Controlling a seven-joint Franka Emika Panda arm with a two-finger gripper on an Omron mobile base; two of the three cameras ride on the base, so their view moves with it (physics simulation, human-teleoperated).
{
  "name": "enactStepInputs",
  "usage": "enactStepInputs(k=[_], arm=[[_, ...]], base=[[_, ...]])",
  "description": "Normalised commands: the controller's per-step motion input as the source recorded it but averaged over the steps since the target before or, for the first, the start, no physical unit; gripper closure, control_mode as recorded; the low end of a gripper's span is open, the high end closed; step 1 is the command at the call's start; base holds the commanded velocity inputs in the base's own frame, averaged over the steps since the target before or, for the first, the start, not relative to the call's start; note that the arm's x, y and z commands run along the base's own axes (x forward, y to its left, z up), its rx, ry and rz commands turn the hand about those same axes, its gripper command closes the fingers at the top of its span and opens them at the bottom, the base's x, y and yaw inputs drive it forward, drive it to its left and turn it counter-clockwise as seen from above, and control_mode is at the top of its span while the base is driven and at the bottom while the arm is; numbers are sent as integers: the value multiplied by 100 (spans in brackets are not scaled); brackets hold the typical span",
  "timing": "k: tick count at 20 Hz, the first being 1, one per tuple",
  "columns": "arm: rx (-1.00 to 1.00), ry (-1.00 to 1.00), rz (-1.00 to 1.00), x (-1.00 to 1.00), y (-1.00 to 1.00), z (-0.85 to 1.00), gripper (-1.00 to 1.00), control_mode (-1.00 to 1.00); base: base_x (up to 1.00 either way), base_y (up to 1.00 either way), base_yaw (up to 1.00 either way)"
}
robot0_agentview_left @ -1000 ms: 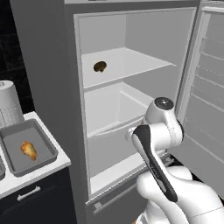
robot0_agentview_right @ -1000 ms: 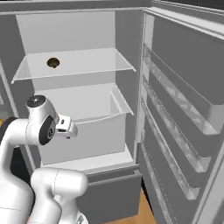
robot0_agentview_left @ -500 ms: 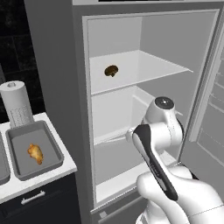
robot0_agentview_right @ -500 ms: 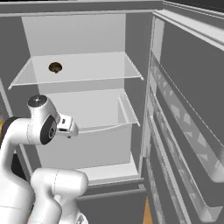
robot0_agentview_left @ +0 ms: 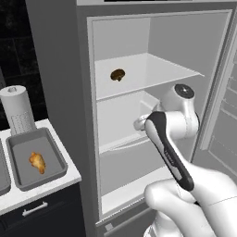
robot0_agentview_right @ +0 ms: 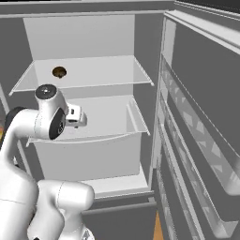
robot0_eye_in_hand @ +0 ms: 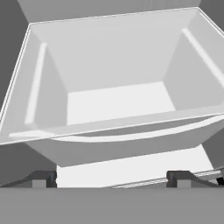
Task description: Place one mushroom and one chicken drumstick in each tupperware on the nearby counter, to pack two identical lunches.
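A brown mushroom [robot0_agentview_left: 118, 75] [robot0_agentview_right: 59, 71] lies on the upper shelf of the open fridge. On the white counter [robot0_agentview_left: 46, 192] at the left stands a grey tupperware [robot0_agentview_left: 56, 152] with a golden chicken drumstick [robot0_agentview_left: 38, 162] in it. The edge of a second tupperware [robot0_agentview_left: 2, 173] shows at the far left; its inside is out of view. My gripper [robot0_eye_in_hand: 110, 179] is open with nothing between its fingertips [robot0_eye_in_hand: 41, 178]. It is held in front of the fridge's white drawer bin [robot0_eye_in_hand: 113, 127], below the mushroom's shelf and looking into the bin.
A paper towel roll [robot0_agentview_left: 17, 109] stands at the back of the counter. The fridge door [robot0_agentview_right: 201, 131] with its shelf racks hangs open on the right. My white arm [robot0_agentview_left: 176, 139] crosses in front of the fridge's lower shelves.
The whole picture has shifted as the base drove: the fridge slid right in the left base view and more of the counter came in. The arm has lifted the gripper higher, and it is still open.
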Motion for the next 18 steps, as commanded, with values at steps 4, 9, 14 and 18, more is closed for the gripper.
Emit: enactStepInputs(k=[4, 9, 14, 18], arm=[[1, -9, 0, 8, 0, 90, -100, -100], [0, -12, 0, 0, 0, 84, -100, -100], [0, -9, -3, 0, 5, 55, -100, -100], [0, 0, -7, 22, 35, 33, -100, -100]], base=[[0, 0, 0], [0, 0, 0], [0, 0, 0], [0, 0, 0]])
